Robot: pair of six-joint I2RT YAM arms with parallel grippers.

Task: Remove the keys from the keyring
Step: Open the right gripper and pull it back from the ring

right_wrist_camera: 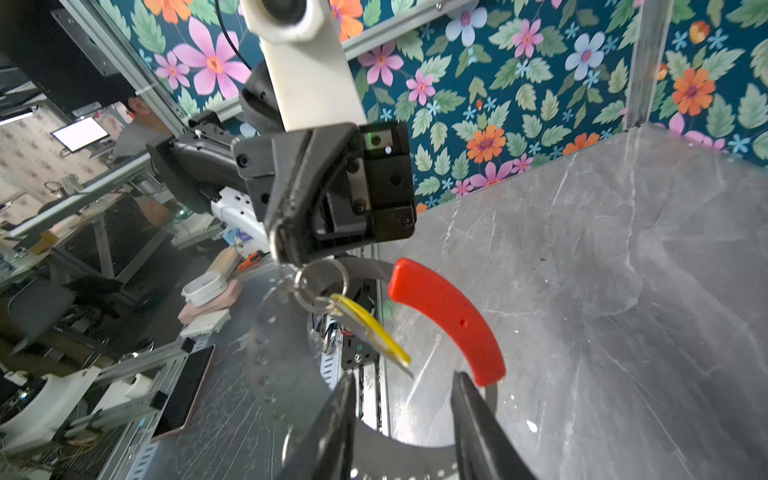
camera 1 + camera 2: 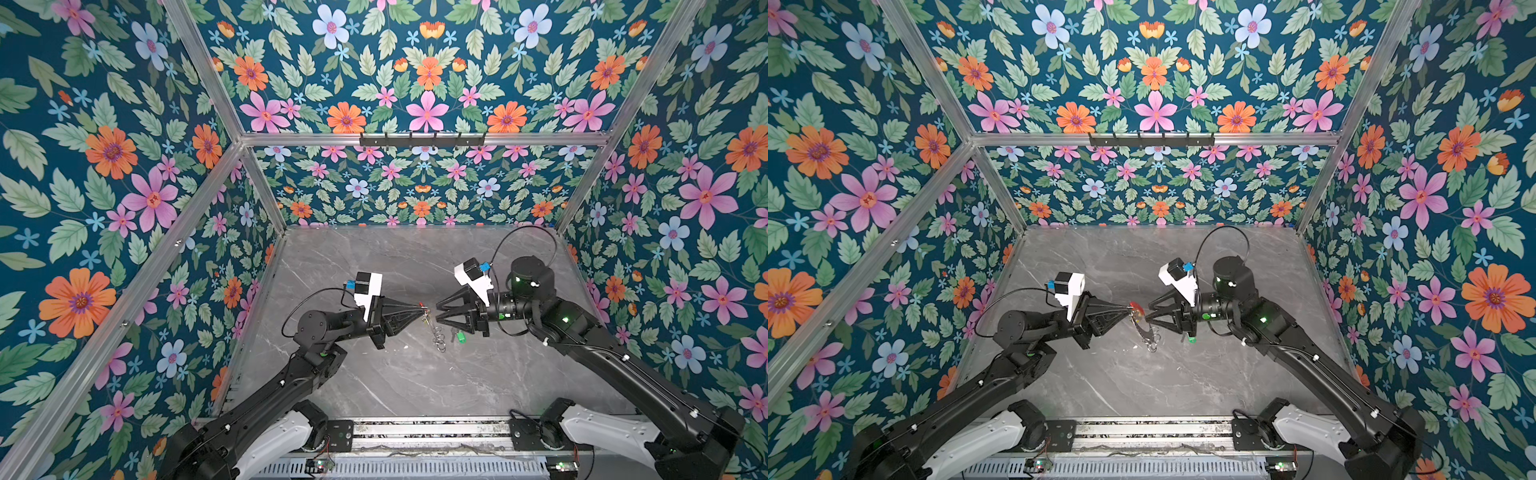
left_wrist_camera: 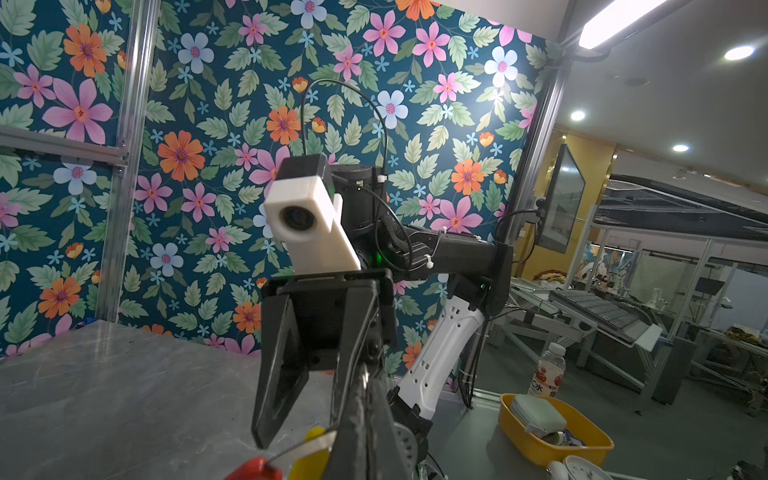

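Tightly pressed together, the black tapered fingers of the left gripper (image 2: pixel 419 308) pinch the keyring (image 1: pixel 370 266) by its thin grey loop. They hold it above the table, just below the centre of both top views. Facing it tip to tip, the right gripper (image 2: pixel 436 313) has its fingers (image 1: pixel 473 415) spread and grips nothing; one tip sits just beside the end of the smooth red sleeve (image 1: pixel 449 320). The yellow key (image 1: pixel 374 328) hangs tilted from a small silver ring on the loop, between the two grippers. More small rings (image 2: pixel 440 343) dangle low toward the table. The green key (image 2: pixel 460 337) lies loose on the table under the right gripper, apart from the loop. Around them the glossy grey marbled table (image 2: pixel 415 386) stretches open to the floral walls (image 2: pixel 415 187) and to the metal rail (image 2: pixel 415 428) at the lower edge.
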